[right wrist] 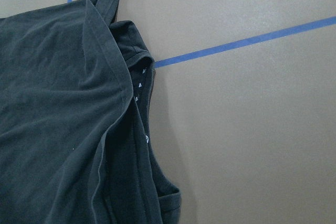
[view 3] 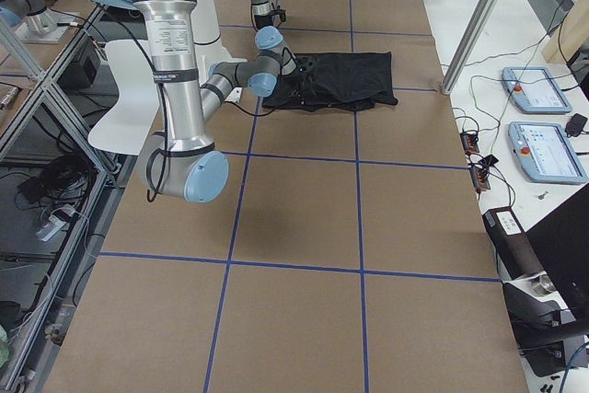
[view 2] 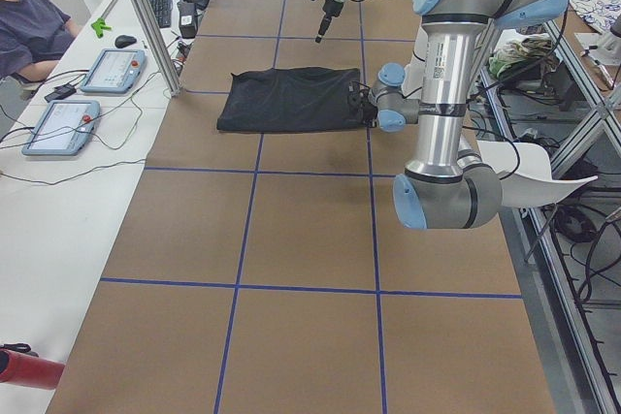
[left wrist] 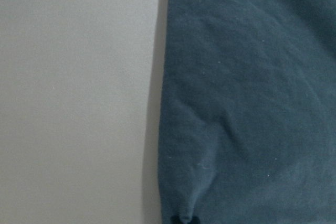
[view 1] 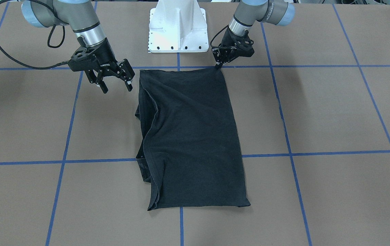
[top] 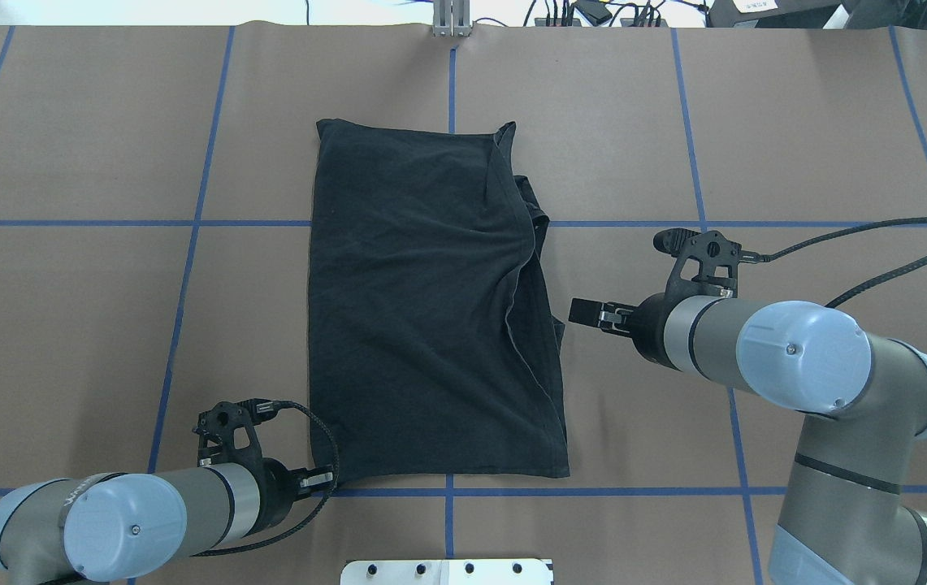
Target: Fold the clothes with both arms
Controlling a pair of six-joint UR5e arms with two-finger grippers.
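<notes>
**Black T-shirt pinched at one corner, folded long on the tabletop**

Black cotton, a T-shirt, lies flat on the brown tabletop as a long rectangle. One short end is close to the white pedestal, and the other end lies away from it.

The left arm reaches down to the pedestal-end corner of the shirt. Its jaws are closed together on that corner, and the cloth rises to a slight peak where the tips meet it. In the left wrist view the shirt's straight edge runs up from the jaws, with bare tabletop on one side and dark cloth on the other.

The right arm holds its jaws wide apart, just beside the opposite long edge and clear of the cloth. They grip nothing. The edge facing these open jaws is the untidy one, where several layers and a stitched hem overlap and a fold bulges outward. In the right wrist view, tiny white marks show between the layers there.

The shirt's whole width lies between the two sets of jaws. Blue tape lines cross the tabletop and pass under the shirt.
</notes>
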